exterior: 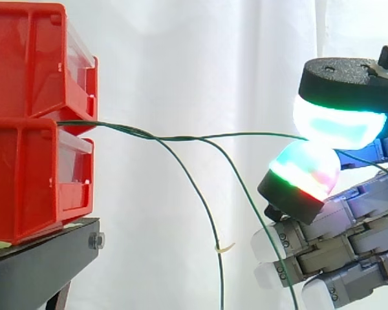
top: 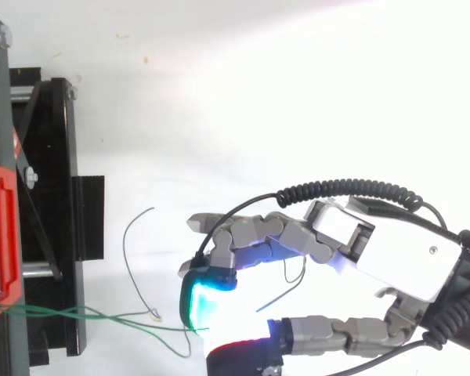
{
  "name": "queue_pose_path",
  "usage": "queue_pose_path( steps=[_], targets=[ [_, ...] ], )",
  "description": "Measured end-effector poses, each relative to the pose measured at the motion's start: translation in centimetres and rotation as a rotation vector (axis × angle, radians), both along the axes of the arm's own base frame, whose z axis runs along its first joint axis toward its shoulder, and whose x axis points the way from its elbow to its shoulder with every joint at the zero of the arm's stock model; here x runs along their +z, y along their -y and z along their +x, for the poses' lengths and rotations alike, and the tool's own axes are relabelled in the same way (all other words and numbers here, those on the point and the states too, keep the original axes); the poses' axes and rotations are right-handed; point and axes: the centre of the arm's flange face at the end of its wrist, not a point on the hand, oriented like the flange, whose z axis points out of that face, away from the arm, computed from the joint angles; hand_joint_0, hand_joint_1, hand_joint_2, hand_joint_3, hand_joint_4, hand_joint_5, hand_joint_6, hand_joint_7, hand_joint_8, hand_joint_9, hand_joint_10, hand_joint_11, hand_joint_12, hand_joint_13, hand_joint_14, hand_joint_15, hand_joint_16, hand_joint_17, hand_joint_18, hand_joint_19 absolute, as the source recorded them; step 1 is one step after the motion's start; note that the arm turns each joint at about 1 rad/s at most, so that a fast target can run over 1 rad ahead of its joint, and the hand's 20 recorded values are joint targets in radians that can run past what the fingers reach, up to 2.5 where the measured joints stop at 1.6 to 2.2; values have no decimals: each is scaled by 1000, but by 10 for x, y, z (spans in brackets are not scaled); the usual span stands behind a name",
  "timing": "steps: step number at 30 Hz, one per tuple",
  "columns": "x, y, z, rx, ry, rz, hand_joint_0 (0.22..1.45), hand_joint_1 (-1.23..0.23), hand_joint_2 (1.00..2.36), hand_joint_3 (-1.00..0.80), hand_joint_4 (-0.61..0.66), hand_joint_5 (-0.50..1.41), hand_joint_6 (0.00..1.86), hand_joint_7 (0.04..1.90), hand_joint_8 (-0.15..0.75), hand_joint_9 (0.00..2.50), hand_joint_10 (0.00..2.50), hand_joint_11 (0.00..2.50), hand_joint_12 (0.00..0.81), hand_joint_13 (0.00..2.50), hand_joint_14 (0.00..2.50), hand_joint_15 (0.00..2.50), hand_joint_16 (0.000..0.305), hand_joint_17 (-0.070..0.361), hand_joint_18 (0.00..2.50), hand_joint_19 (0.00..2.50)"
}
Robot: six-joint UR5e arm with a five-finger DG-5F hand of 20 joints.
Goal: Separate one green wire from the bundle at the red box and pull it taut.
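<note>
Two red bins are stacked on a black stand at the left. A bundle of thin green wires comes out between them, twisted together for a short way. One green wire runs nearly level from the twist to my hand on the right. It is pinched there between two glowing fingertips, one above the other. In the top view the same wire leads from the red bin to the cyan pad. The other fingers are curled below.
Two more green wires drop from the twist and hang down in front of the white curtain, one carrying a small pale tag. From above, a loose wire end curls over the white floor beside the black stand.
</note>
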Motion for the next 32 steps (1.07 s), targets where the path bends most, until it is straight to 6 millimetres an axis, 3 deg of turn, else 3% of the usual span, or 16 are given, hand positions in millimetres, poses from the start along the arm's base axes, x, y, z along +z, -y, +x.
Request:
queue_pose_path(
  steps=[32],
  targets=[
    [0,-1,0,2,0,0,599,-776,1007,-8,-39,-111,814,1331,245,911,6,192,411,420,1,71,67,151,470,313]
  ],
)
